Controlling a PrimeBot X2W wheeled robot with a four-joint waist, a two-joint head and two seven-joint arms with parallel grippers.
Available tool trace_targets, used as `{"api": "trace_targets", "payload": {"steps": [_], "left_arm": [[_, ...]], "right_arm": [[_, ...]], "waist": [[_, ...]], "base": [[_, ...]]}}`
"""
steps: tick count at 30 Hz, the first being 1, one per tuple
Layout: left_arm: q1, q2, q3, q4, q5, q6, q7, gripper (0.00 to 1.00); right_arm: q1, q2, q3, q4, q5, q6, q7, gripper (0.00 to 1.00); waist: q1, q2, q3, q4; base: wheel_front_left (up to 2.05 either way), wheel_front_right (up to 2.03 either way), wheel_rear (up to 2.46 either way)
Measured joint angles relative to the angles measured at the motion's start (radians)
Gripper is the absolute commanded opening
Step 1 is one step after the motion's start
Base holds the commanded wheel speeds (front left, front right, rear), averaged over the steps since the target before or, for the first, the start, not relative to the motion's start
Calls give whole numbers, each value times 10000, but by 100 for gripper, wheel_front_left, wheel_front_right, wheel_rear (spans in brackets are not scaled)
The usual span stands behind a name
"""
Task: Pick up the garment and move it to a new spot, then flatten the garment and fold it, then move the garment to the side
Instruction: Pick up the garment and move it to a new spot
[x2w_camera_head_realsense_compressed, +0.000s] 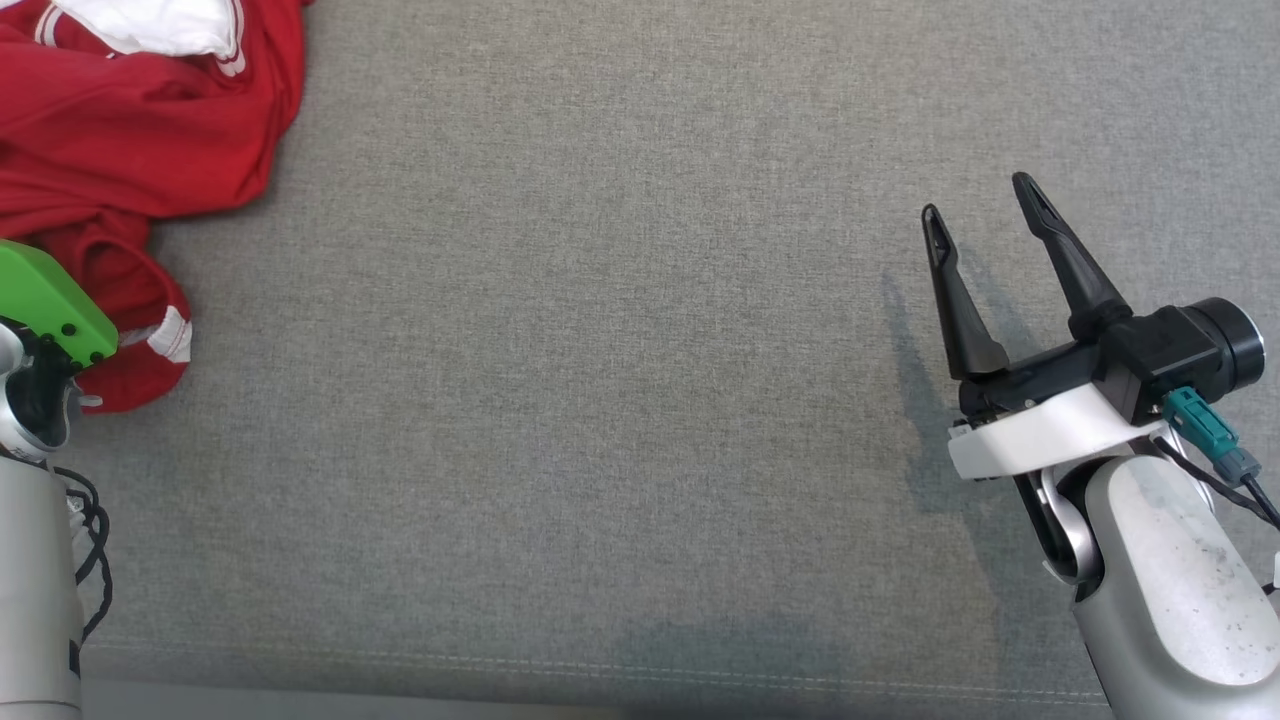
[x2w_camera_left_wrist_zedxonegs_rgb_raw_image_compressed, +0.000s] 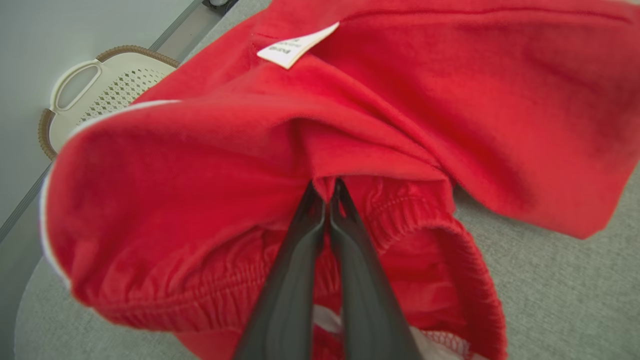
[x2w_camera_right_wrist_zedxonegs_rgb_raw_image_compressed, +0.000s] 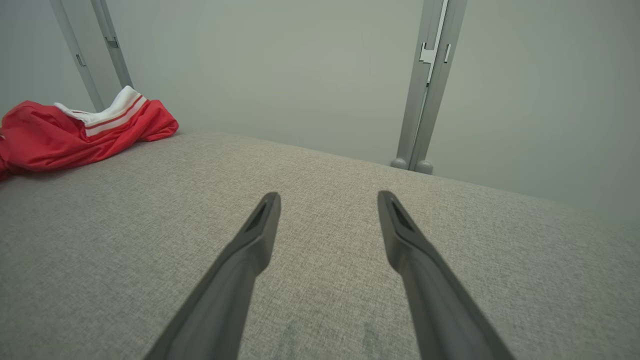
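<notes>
Left gripper (x2w_camera_left_wrist_zedxonegs_rgb_raw_image_compressed: 327, 188) pinched shut on red garment (x2w_camera_left_wrist_zedxonegs_rgb_raw_image_compressed: 450, 100), right gripper (x2w_camera_head_realsense_compressed: 977, 196) spread wide, empty, over grey surface (x2w_camera_head_realsense_compressed: 600, 350)

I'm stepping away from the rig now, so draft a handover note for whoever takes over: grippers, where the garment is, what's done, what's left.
Left gripper: shut on a fold of the red garment, by its elastic waistband.
Right gripper: open, holding nothing, above the grey surface.
Garment: crumpled at the robot's far left on that surface; a white basket sits past the edge there.
Done: grasp made.
Left: carry it to a new spot, flatten, fold, move aside.
</notes>
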Motion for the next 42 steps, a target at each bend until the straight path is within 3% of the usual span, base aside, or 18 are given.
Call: {"api": "trace_targets", "payload": {"steps": [5,22,37,42], "left_arm": [[-66,-161,0,-6,-13,-13,-796,0],[-330,-612,-514,-612,-98,-1225,-2525,0],[-62,-2171,-1781,-1452,-67,-1852,-3438,0],[446,-2336,-2194,-1505,-75,-1858,-3505,0]], "right_arm": [[0,10,-81,86,2,-4,-2,100],[50,295,-215,437,176,-94,-29,100],[787,566,-270,652,451,-259,-29,100],[1023,585,-253,679,506,-265,-29,100]], "waist": [[-1,0,-297,110],[-1,0,-1753,267],[-1,0,-3182,-264],[-1,0,-3473,-678]], "base": [[0,0,0],[0,0,0],[0,0,0],[0,0,0]]}}
